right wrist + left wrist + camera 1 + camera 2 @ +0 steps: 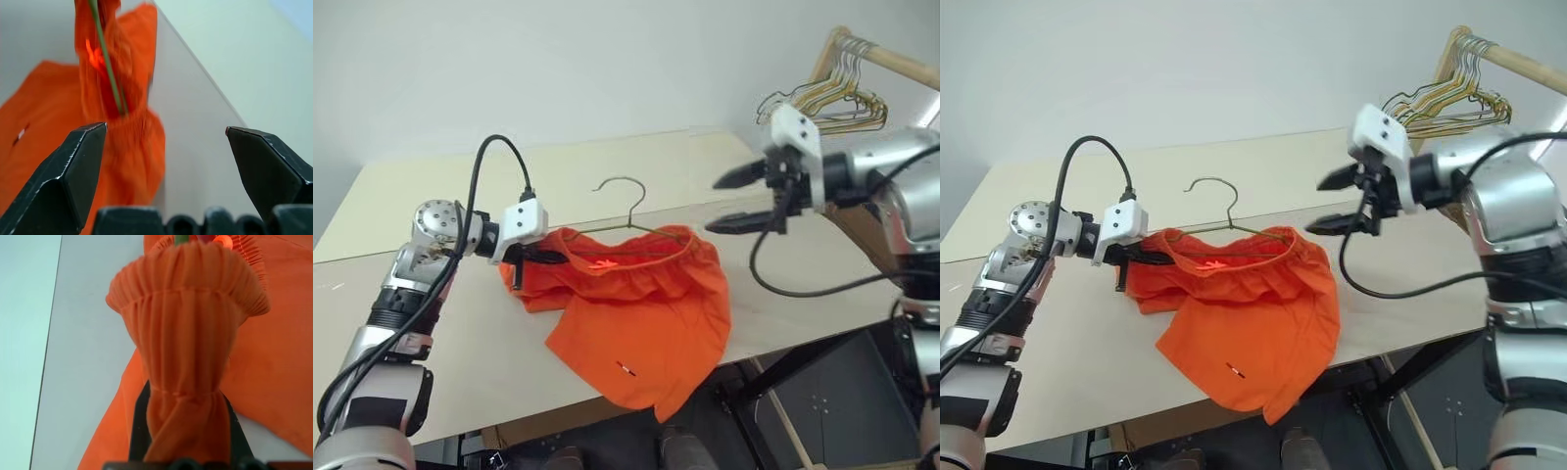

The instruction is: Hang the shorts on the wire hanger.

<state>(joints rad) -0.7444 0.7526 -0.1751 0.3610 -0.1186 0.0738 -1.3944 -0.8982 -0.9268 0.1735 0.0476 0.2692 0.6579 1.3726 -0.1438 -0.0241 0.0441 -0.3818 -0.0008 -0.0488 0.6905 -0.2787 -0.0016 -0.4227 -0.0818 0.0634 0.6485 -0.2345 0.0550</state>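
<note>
Fingers of the left gripper are clamping the gathered waistband at the left end of the shorts, holding that end up above the table. Orange fabric is draping down from the wire hanger, whose hook is rising over the waistband while its lower wire is running inside it; the legs are hanging past the table's near edge. Right of the shorts, the right gripper is hovering in the air with its two black fingers spread wide apart, holding nothing. A bunch of gold and green hangers is hanging on a wooden rail beyond the table's far right corner.
</note>
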